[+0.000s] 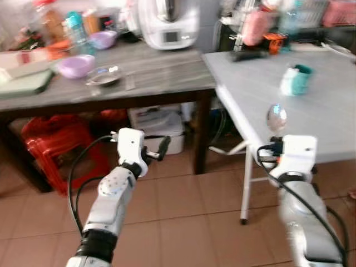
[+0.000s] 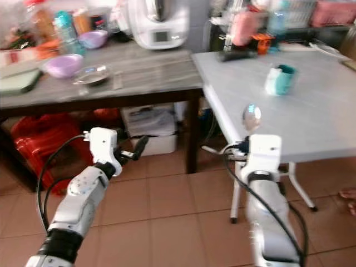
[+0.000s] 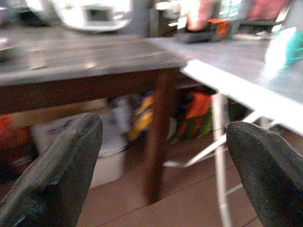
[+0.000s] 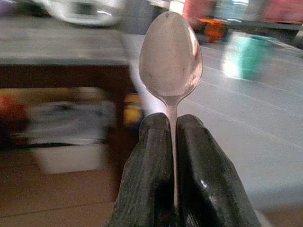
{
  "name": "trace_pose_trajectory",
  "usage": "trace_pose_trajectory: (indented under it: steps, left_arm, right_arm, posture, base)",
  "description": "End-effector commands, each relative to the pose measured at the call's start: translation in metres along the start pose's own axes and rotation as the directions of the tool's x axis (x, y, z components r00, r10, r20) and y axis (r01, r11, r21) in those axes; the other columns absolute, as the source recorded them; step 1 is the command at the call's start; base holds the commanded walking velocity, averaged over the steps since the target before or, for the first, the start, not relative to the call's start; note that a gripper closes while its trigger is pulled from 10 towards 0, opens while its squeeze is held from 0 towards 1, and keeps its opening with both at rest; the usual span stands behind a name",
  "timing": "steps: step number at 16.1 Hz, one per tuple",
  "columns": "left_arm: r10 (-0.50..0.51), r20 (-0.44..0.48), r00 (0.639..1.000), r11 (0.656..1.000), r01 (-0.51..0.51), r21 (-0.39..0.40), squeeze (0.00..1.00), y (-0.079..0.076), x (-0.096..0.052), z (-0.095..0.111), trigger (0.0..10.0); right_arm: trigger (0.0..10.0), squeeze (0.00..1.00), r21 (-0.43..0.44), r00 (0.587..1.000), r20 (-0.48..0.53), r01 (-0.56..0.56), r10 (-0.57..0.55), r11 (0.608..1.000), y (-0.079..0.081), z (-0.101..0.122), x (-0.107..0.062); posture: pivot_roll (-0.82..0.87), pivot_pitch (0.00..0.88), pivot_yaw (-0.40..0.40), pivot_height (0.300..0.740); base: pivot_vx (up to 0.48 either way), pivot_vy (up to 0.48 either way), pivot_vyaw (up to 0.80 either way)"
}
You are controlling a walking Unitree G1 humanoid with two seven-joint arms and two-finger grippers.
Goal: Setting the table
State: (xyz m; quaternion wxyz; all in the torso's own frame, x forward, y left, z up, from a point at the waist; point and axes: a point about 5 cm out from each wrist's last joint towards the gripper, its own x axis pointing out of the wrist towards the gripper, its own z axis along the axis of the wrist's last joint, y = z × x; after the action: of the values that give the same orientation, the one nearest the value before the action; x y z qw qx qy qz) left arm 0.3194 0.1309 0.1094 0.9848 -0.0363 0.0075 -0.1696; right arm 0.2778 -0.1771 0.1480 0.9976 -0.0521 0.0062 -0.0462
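Our right hand [image 4: 173, 142] is clamped tight on a spoon [image 4: 170, 59], bowl upright, raised at the near edge of the grey surface [image 1: 334, 111]. A teal cup [image 1: 296, 79] sits farther back on it. Our left hand [image 3: 165, 161] is spread wide and empty, above the tiled floor [image 1: 178, 217] near the dark-legged surface [image 1: 150, 78].

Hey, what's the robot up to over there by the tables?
The right gripper is shut on a spoon, holding it upright by the handle at the near edge of the grey folding table, where a teal cup sits. The left gripper is open and holds nothing, out over the floor before the dark wooden table.
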Motion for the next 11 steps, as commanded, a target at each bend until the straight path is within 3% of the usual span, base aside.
trace_pose_trajectory:
  steps: [1,6,9,11]
  left_arm:
    - [0.013,0.0,1.0,1.0,-0.013,0.008,0.0,0.0012,0.0002,0.0,10.0]
    - [0.014,0.0,1.0,1.0,-0.014,0.02,0.0,0.0,0.0003,-0.0012,10.0]
    - [0.012,0.019,1.0,0.998,-0.013,0.063,0.0,0.0018,0.0005,0.0014,10.0]
    - [-0.003,0.023,1.0,0.999,0.002,0.045,0.0,0.0021,-0.0007,0.0023,10.0]
  right_arm:
    - [10.0,0.0,-0.004,0.999,0.033,0.003,-0.002,1.0,-0.0029,0.0067,-0.0002]
    - [10.0,0.0,0.028,1.0,0.018,0.016,-0.016,0.999,-0.0048,0.003,-0.0014]
    - [10.0,0.0,0.047,1.0,0.006,0.016,-0.016,0.999,-0.0034,0.0,-0.0025]
    - [10.0,0.0,0.051,1.0,0.005,0.011,-0.011,0.999,-0.0026,-0.0004,-0.0028]
  posture:
    - [-0.11,0.014,0.038,0.74]
    - [-0.11,0.015,0.04,0.74]
    - [-0.11,0.015,0.039,0.74]
    - [-0.1,0.017,0.038,0.74]
  base:
    - [0.0,0.454,0.0]
    - [0.0,0.432,0.2]
    - [0.0,0.0,0.0]
    - [0.0,0.0,0.0]
